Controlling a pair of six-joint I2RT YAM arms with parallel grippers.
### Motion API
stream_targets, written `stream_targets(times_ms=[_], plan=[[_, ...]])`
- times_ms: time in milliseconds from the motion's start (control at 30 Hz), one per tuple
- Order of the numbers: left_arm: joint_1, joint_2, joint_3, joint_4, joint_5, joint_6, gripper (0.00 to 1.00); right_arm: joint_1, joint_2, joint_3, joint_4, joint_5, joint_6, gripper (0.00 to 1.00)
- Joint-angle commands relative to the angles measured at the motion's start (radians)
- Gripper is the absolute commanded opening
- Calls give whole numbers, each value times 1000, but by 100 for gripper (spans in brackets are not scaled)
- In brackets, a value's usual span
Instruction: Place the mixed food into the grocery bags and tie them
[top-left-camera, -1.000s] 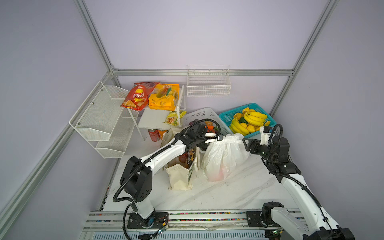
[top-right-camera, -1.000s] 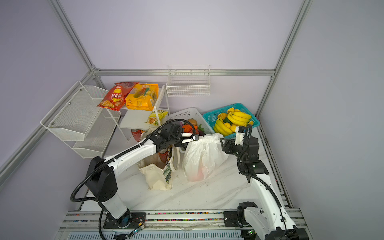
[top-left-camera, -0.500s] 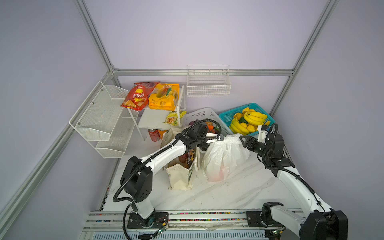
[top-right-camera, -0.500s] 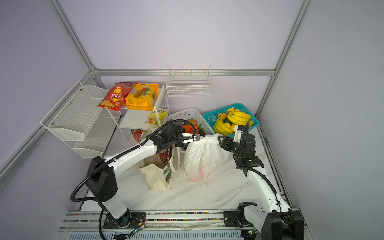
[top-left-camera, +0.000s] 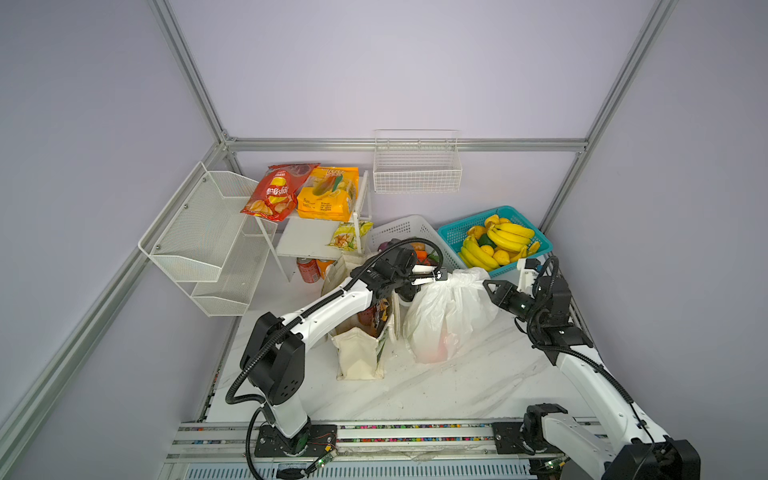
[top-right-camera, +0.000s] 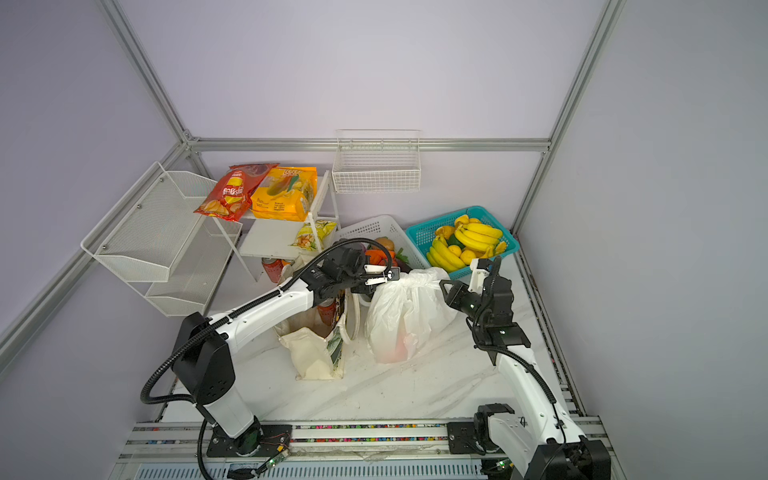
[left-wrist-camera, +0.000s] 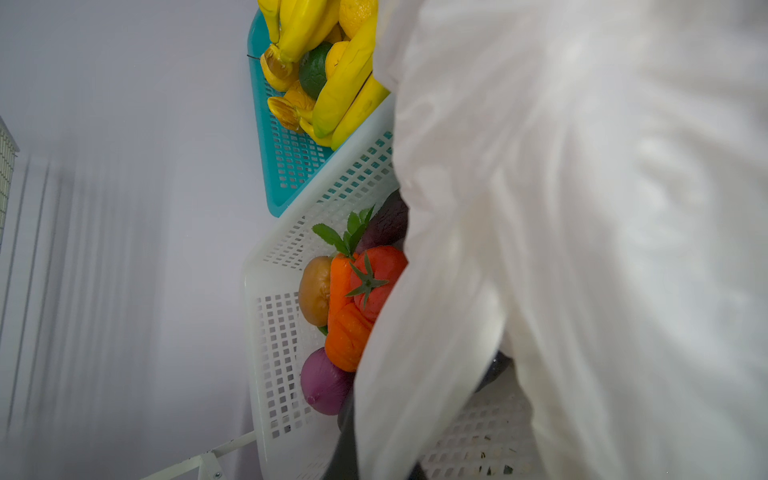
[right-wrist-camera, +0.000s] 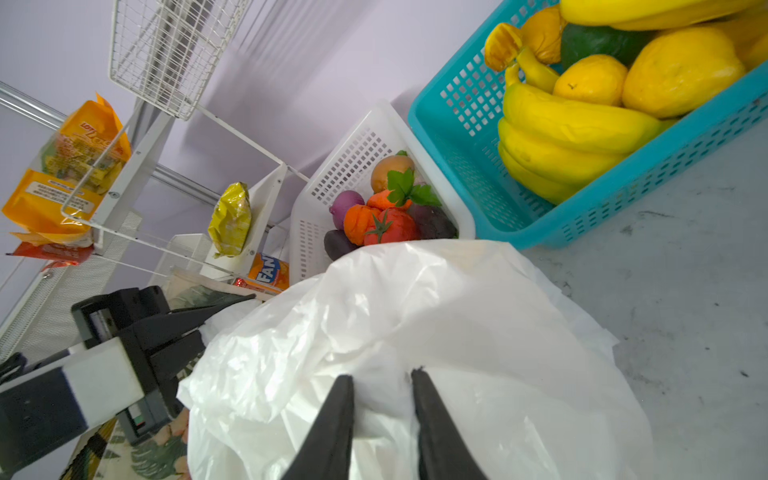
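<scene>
On the marbled white counter (top-left-camera: 436, 399), between the two arms: thin, translucent white plastic carrier bag (top-left-camera: 446, 320), standing full and slumped. Orange-red blur low down through the film, likely one orange; a second not made out.

Just beside it: cream canvas tote with dark leaf-printed side (top-left-camera: 359, 353), mouth open. Inside, a reddish-brown drink can (top-right-camera: 327, 311) and apparently a black snack packet with yellow marks (top-left-camera: 381, 318), both partly hidden under the left arm.

Left tool (top-left-camera: 436, 277): pinched together on the carrier bag's upper edge, tote side; holds that edge up, clear of the load. Film draped across the right half of the left wrist view.

Right tool (right-wrist-camera: 382, 380): at the opposite upper edge, jaws drawn narrow around a ridge of film. Firm clamp or not: cannot tell.

Reading: loading apparently finished, tying step in hand. One edge per tool, on opposite sides, to make two tails for a knot. Loop handles not told apart from the crumpled film.

Risk: thin film slipping or tearing under a pull on a half-closed pinch.

Behind, not part of the job: white plastic lattice basket (top-left-camera: 399, 230) of vegetables.
</scene>
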Motion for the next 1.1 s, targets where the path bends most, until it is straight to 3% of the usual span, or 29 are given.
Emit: stream_targets(times_ms=[0, 67, 200, 300, 500, 700, 967, 1067], plan=[[-6, -25, 54, 41, -11, -21, 0, -1, -16, -7, 10, 6, -3, 11], [-5, -33, 51, 43, -15, -29, 0, -1, -22, 0, -20, 29, -28, 0], [-3, -42, 47, 34, -61, -25, 0, -1, -29, 56, -158, 163, -118, 0], [9, -23, 67, -13, -137, -1, 0, -14, -26, 49, -194, 266, -110, 0], [36, 47, 137, -163, -229, 11, 0, -143, -2, -8, -175, 234, -91, 0], [61, 55, 126, -190, -225, 21, 0, -291, -66, -70, -178, 207, -77, 0], [68, 51, 116, -210, -207, 28, 0, -314, -97, -91, -175, 275, -90, 0], [57, 11, 105, -154, -156, -5, 0, -311, -103, -74, -145, 211, -136, 0]])
